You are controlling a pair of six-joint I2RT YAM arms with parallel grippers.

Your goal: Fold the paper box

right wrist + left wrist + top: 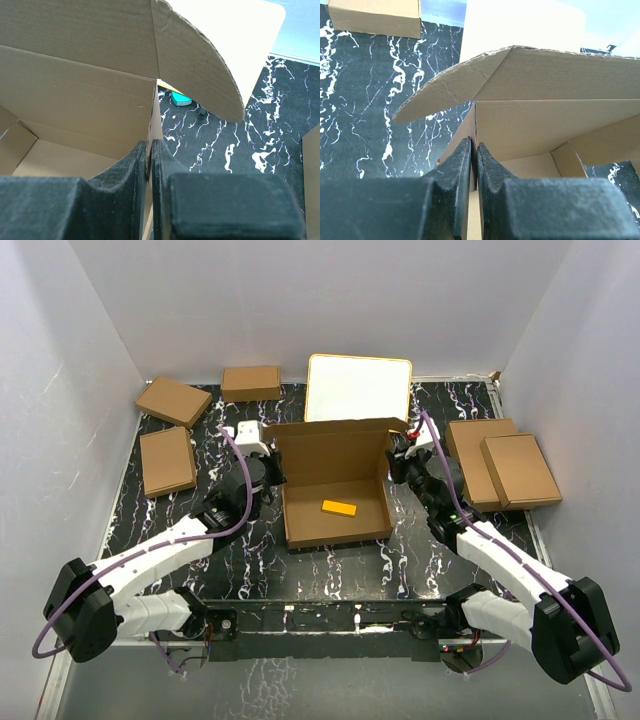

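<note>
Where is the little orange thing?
In the top view, the small flat orange rectangle lies on the floor of the open brown cardboard box mid-table, between the left gripper and the right gripper.

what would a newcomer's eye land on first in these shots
The open paper box in the middle of the black marbled table, its lid flap raised and a small orange piece on its floor. The left arm and the right arm each have their jaws clamped on a side wall of it. Behind it is a white board, with smaller folded boxes off to both sides.
</note>
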